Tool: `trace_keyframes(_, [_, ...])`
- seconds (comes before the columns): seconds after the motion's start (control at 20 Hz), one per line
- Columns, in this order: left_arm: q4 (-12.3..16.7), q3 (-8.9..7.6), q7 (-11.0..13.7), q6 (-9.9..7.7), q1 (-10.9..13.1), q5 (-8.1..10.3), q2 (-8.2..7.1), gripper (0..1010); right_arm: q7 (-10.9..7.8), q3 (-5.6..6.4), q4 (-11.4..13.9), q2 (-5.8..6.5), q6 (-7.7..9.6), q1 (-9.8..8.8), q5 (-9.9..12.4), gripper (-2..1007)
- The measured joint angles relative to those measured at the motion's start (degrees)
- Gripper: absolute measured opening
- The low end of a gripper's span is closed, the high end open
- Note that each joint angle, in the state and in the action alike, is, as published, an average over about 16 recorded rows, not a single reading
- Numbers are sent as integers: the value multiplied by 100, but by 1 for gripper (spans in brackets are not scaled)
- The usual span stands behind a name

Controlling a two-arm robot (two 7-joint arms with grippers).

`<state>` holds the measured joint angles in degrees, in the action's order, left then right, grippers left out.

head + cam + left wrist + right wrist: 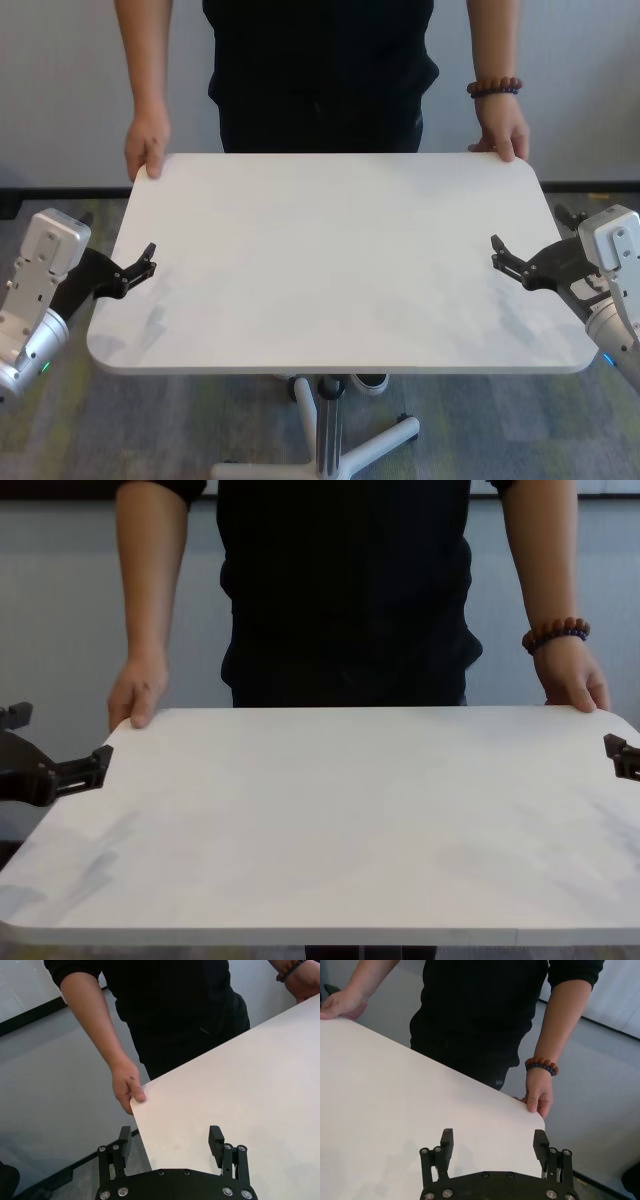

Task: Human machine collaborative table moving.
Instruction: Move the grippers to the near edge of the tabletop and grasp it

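Nearest us, under the near edge, we see the table's pole and base legs (pixel 330 440) on the carpet, so the weight sits on the floor for now. Above that, the table (pixel 340 270) fills the middle of the scene, top level, long near edge toward us. Our left gripper (pixel 140 268) sits at the table's left edge, approx. midway along it, jaws spread wide w/ the edge between them: in the wrist view one finger (pixel 124 1141) hangs off the board and the other lies over it. We judge that's staging for a clamp on the thin edge, not yet a grip. Right gripper (pixel 505 258) mirrors it at the right edge, also gaping, fingers straddling the rim approx. midway along it, nothing pinched. Symmetric placement makes sense: both sides share the load and keep the top from tilting. Farther off, the human (pixel 320 70) stands at the far edge facing us, one hand (pixel 147 145) on the far left corner, the braceleted hand (pixel 503 130) on the far right corner, thumbs on top, prob. ready to lift or steer.
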<state>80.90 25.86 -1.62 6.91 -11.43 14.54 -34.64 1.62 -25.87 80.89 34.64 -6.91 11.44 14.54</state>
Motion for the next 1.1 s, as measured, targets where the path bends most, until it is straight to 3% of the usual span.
trace_keyframes(0.4, [7,3,-20,7,5,-19,0,1000,-2,0,0,0,0,0,-1,1001])
trace_keyframes(0.65, [128,17,-126,87,94,-184,-27,1000,1,-30,42,-2,11,-18,-72,1001])
trace_keyframes(0.9, [454,-35,-276,185,359,-370,-143,1000,22,-84,239,15,47,-132,-216,1001])
trace_keyframes(1.1, [899,-163,-461,263,758,-528,-343,1000,85,-145,574,95,132,-331,-440,1001])
